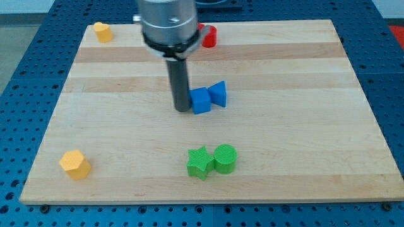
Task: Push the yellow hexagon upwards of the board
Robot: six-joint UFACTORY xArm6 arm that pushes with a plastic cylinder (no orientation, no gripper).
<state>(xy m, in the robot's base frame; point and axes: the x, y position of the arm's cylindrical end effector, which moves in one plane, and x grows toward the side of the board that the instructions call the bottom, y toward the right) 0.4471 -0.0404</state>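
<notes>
— Start at the view's left: what sits there?

— Two yellow pieces on the table [353, 126]. The yellow hexagon [75, 164] lies near the bottom left corner, alone, nothing touching it. A second yellow block [103, 31], shape hard to read, rests at the top left corner.

— So the hexagon is at the wrong end for the job?

— I'd say so. It has the whole left side of the board above it, so an upward push looks unobstructed until it nears that other yellow block.

— And the arm?

— Further right, about the middle. The dark rod comes straight down and its tip [182, 110] stands just left of the blue cube [201, 101], touching or nearly so; I can't tell which. A second blue block [218, 93], wedge-like, sits against the cube's right side.

— Are the jaws apart or together?

— There are none on this rig, only the rod, so nothing to report there.

— Anything else?

— Below the blues, a green star [200, 162] and a green cylinder [225, 158] touch side by side. A red block [209, 36] peeks out at the top, partly hidden behind the arm. My guess: the tip must travel down and left, getting under the hexagon, well apart from it at present.
</notes>
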